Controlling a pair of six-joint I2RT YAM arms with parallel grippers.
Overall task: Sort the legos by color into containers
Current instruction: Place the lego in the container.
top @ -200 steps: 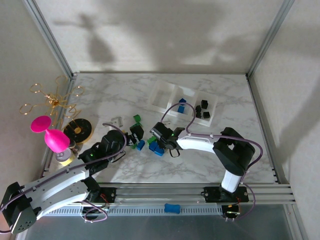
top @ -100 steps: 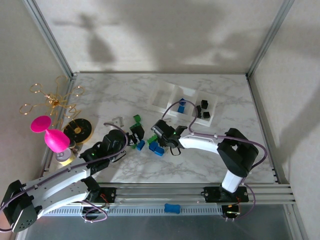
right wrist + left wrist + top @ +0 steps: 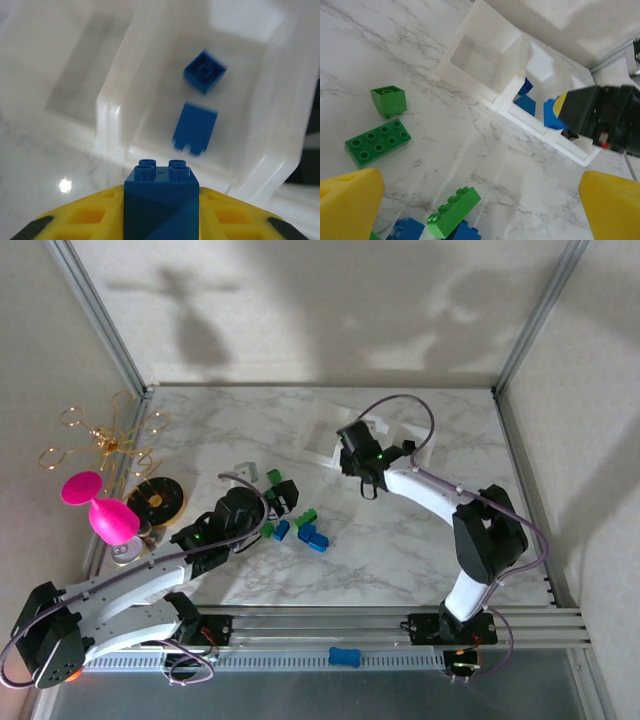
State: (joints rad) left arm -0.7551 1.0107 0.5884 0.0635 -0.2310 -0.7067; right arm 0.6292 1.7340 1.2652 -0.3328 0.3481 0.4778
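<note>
Over the containers: the right gripper (image 3: 360, 458) hangs above the middle bin, at 1 o'clock from the table's centre in the top view.
Right jaws: starting to open on a blue lego (image 3: 162, 192), studs up, still between the yellow fingers (image 3: 87, 220).
Containers (image 3: 116, 112): white open bins joined side by side in a row.
Middle bin: a blue cube (image 3: 204, 71) sits hollow-side up; a second blue brick (image 3: 195, 127) lies at 6 o'clock of it, close by but apart.
Left gripper (image 3: 285, 495): at 7 o'clock of the containers, just beside the loose legos on the table (image 3: 400, 540).
Left jaws: spread as wide as they go, holding nothing; the yellow fingertips (image 3: 350, 200) sit in the bottom corners of the left wrist view.
Loose greens: a green cube (image 3: 389, 100), a green plate (image 3: 377, 144) at 7 o'clock of it, and a green brick (image 3: 454, 211) at 4 o'clock of the plate.
Loose blues: a blue pair (image 3: 313, 537) touching each other, at 5 o'clock of the left gripper.
Left table edge: a pink goblet (image 3: 100, 508) and a black disc (image 3: 155, 500), at 9 o'clock of the left gripper.
</note>
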